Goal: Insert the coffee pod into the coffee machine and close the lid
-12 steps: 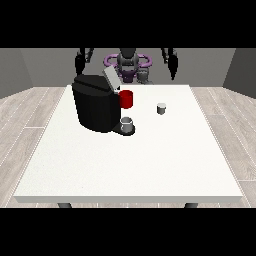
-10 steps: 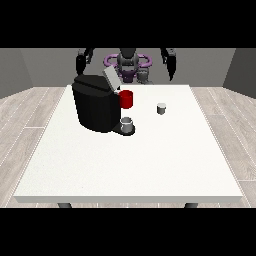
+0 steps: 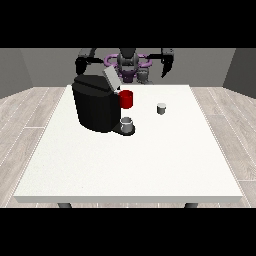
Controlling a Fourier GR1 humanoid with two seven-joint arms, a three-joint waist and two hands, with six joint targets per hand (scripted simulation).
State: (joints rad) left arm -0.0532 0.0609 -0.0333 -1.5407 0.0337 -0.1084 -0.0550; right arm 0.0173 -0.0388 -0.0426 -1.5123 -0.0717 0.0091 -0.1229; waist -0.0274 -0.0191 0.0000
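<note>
The coffee pod (image 3: 161,108) sits untouched on the surface (image 3: 150,160), apart from the coffee machine (image 3: 97,105). The hand at the view's right (image 3: 166,66) hangs above, fingers relaxed and holding nothing. Judging by this, reaching down for the pod comes next.

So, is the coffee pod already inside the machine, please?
No, the pod stands on the table, apart from the machine.

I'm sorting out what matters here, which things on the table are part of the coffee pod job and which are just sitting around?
Part of the job:
coffee machine, with its lid up
coffee pod, standing on the table
red pod holder on the machine

Just sitting there:
grey cup at the machine's base
</note>
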